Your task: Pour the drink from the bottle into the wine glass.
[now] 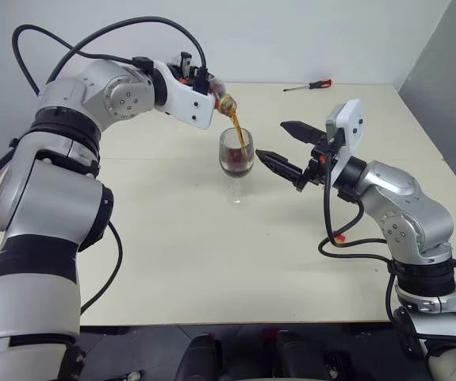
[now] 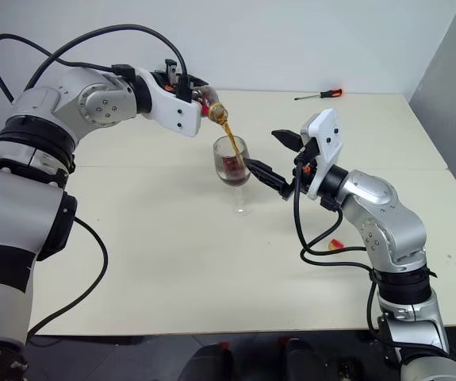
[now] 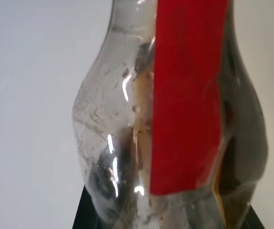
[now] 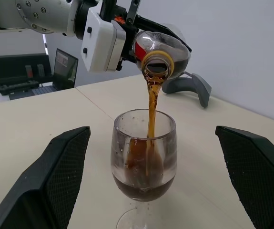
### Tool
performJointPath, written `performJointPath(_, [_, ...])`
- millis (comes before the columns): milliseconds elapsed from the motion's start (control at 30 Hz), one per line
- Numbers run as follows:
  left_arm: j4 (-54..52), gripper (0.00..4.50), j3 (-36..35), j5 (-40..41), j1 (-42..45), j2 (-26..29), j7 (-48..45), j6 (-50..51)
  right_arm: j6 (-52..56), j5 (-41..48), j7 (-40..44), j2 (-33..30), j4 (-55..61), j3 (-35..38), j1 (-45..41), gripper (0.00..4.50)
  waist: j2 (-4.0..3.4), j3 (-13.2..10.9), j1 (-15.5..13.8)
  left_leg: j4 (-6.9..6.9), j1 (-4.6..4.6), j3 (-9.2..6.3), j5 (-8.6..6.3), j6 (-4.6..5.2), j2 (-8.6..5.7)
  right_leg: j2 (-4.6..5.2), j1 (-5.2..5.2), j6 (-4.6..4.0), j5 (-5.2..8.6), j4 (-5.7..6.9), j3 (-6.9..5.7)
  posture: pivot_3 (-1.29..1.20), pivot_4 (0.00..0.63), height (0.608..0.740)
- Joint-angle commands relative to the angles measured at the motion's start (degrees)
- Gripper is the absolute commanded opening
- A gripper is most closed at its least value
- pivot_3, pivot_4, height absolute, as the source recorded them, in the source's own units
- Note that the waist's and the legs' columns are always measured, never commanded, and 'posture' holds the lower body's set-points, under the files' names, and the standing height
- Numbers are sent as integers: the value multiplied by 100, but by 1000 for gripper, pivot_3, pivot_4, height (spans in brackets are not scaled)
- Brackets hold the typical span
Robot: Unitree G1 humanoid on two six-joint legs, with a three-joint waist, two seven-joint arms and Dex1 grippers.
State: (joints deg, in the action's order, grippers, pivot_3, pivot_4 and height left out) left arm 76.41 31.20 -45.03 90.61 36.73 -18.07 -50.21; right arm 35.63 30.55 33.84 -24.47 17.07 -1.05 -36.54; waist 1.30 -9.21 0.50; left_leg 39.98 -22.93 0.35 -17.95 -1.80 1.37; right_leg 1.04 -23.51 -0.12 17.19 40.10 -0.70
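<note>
Right now the left gripper [image 1: 204, 83] is clamped tight around the body of the small squat clear plastic bottle [image 4: 161, 49] with the red strip label, holding it raised above the table and tipped well over, so that its long axis runs from the gripper outward and down toward the robot's right, the open mouth being the lowest point. That mouth hangs just above and slightly to the robot's left of the rim of the clear stemmed wine glass [image 1: 236, 152], not touching it, and a thin stream of the dark red-brown drink [image 4: 151, 112] falls from it into the bowl, where a pool already fills the lower part. The glass stands upright on its round foot on the cream-coloured table [image 1: 180, 262], its axis vertical, so the pour turns on keeping the mouth over the bowl's opening: the stream enters near the middle of the rim with room on either side. The right gripper [image 1: 289, 148] sits just to the robot's right of the glass at bowl height, its two black fingers spread wide and empty, pointing toward the glass with the bowl lying beyond the gap between them; it touches nothing. Of the two arms, the right one is nearer the stem, while the left one does the pouring. Some drink seems to remain in the bottle, so I judge the pour to be under way, not finished. Far back on the table lies a screwdriver [image 1: 308, 85] with a red handle, well apart from all of this.
</note>
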Motion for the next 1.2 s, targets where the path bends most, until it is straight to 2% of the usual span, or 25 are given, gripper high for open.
performJointPath(33, [-40,975,-21,9,308,81,139,12,-128,44,49,-15,102,175,-114,4500,0,0,0,0,0,0,0,0,0,0,0,0,0,0,0,0,150,740])
performJointPath(1200, [-7,975,-76,83,349,79,85,-13,-199,13,74,-12,-43,178,-197,4500,0,0,1,1,0,1,0,0,-1,0,0,0,0,3,0,0,150,740])
